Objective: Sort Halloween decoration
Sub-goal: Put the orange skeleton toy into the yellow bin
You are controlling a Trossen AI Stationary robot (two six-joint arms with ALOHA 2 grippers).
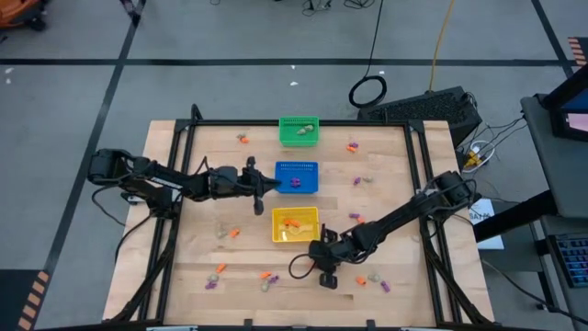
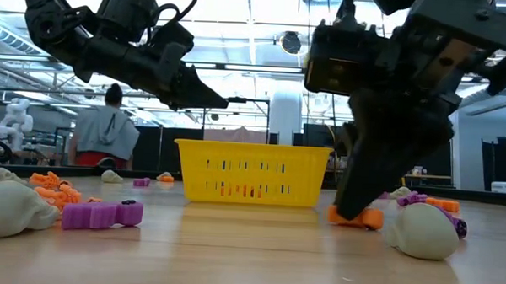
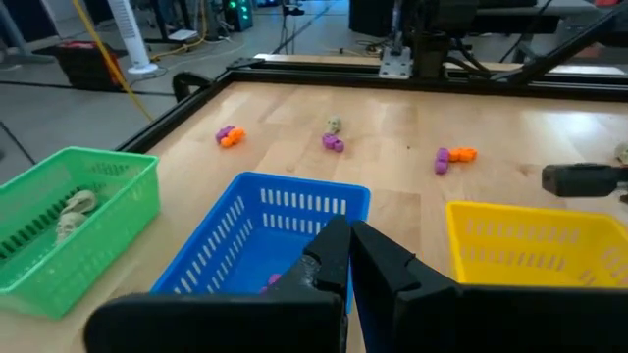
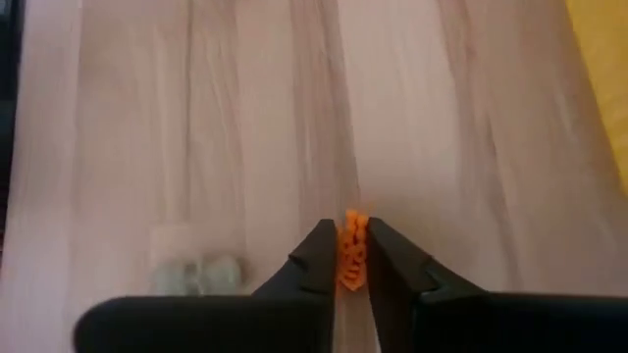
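Small orange, purple and pale trinkets lie scattered on the wooden table (image 1: 386,230) around a green basket (image 1: 299,131), a blue basket (image 1: 297,176) and a yellow basket (image 1: 295,225). My right gripper (image 1: 326,271) (image 4: 351,267) points down at the table near the yellow basket's near right corner, shut on an orange trinket (image 4: 351,235). My left gripper (image 1: 266,184) (image 3: 350,250) hovers shut at the blue basket's left rim (image 3: 294,191), holding nothing. A purple trinket (image 1: 295,182) lies in the blue basket. My right gripper pinches the orange trinket (image 4: 351,243) between its two fingertips, coming from above and pointing down. In the low view the trinket (image 2: 360,218) sits at the table surface under the fingers (image 2: 357,192).
Pale skulls lie in the green basket (image 3: 71,211) and orange pieces in the yellow one (image 1: 292,222). Loose trinkets (image 1: 377,278) lie near the right gripper, along the near edge (image 1: 220,272) and toward the far edge (image 1: 352,145). A pale skull (image 2: 423,231) rests beside the held trinket.
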